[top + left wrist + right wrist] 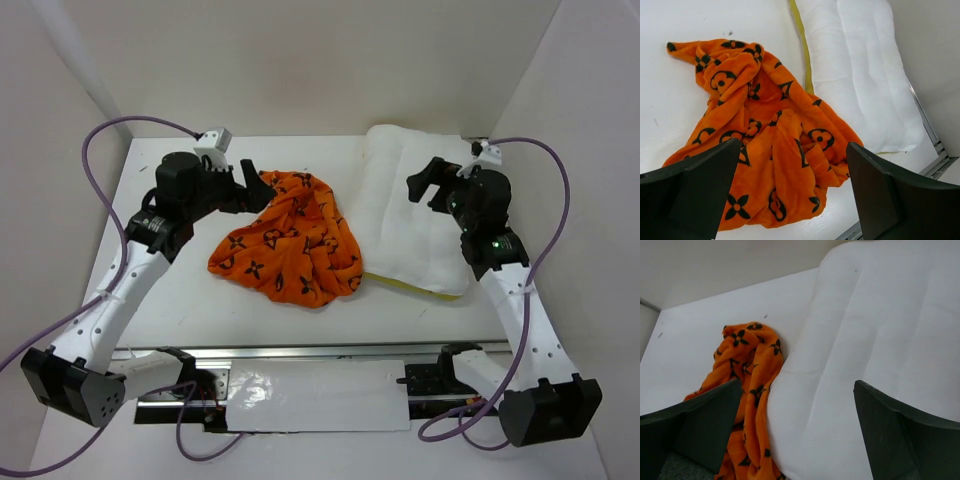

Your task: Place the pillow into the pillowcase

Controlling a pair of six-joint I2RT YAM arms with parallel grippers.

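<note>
Pillowcase [290,240] lies crumpled on the table [300,160], and you see the pillow [415,220] touching it at 3 o'clock. Your left gripper [260,186] and right gripper [423,185] both stand wide open, holding nothing.

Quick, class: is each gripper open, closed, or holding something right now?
Left gripper: open, empty, facing the pillowcase.
Right gripper: open, empty, over the pillow.

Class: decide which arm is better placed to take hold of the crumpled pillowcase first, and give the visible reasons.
Probably the left. The open left gripper hangs at the far edge of the pillowcase, while the open right gripper is over the pillow, beside the fabric.
</note>
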